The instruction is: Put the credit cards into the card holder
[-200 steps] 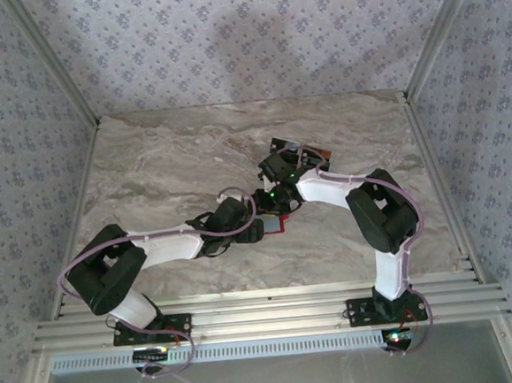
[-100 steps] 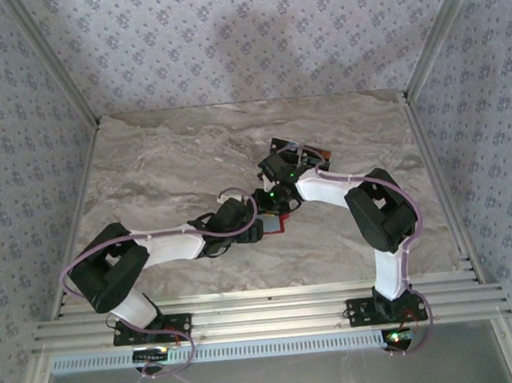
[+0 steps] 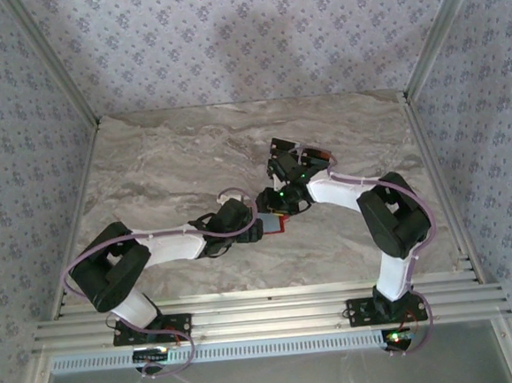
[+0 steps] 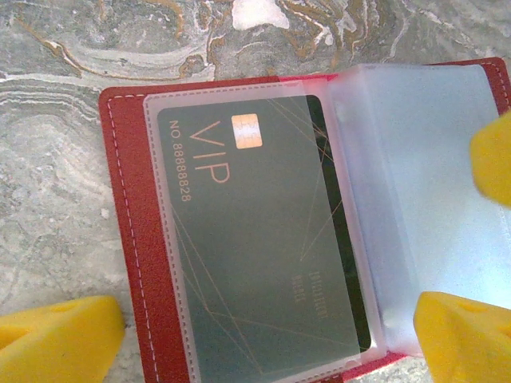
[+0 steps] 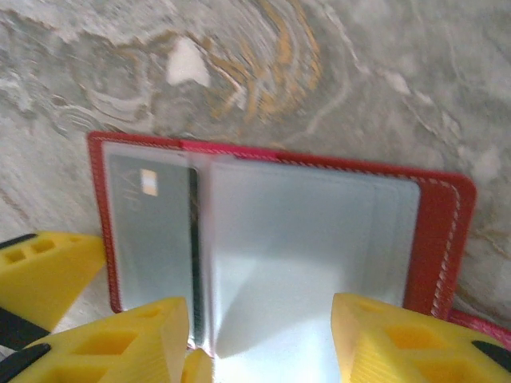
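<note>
Lying open on the marble table [image 4: 48, 159]: red card holder [image 4: 124, 199], one black credit card [image 4: 255, 239] tucked in a clear sleeve [image 4: 152, 159]. Wide-spread left gripper [image 4: 259, 331] straddles it, grasping nothing. Parted right gripper [image 5: 259, 339] sits over the blank sleeves [image 5: 303, 247]; contact unclear.

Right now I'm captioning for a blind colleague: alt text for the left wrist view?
A red wallet lies open on a marble table, a dark VIP card in its clear sleeve; a second sleeve folds to the right. Yellow fingertips sit at the bottom corners.
</note>
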You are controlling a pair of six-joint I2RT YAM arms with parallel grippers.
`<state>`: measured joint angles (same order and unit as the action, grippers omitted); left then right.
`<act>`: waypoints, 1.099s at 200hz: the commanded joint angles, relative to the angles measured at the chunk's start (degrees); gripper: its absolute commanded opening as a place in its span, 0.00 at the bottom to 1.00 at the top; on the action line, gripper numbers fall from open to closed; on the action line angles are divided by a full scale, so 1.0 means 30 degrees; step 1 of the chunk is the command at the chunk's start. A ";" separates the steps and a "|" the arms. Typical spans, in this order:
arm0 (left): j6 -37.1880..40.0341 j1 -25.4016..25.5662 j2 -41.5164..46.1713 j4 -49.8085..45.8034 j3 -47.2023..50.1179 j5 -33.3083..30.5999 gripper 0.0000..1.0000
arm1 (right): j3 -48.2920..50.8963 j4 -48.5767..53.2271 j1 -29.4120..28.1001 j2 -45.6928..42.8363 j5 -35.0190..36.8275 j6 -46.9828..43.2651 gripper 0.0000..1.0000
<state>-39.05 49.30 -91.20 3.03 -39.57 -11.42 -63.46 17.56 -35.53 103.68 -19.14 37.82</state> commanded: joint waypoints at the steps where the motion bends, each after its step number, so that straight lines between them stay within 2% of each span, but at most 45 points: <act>1: -0.0197 -0.0158 -0.1289 -0.0233 0.0571 0.0245 0.97 | 0.0261 -0.0108 0.0082 -0.0071 0.0226 0.0367 0.52; 101: -0.0197 -0.0173 -0.1233 -0.0292 0.0593 0.0174 0.97 | 0.0721 -0.0324 0.0202 0.0246 0.0482 0.0458 0.52; 152: -0.0167 -0.0173 -0.1201 -0.0237 0.0564 0.0254 0.97 | 0.0371 -0.0748 -0.0030 0.1033 -0.0333 0.0627 0.52; 220: 0.0154 -0.0173 0.0215 0.0199 0.0937 0.0422 0.97 | -0.0496 -0.0945 -0.0674 0.1767 -0.0799 0.0869 0.52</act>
<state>-39.03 49.30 -90.13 3.95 -38.63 -10.94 -64.05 13.37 -36.80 106.98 -20.93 39.38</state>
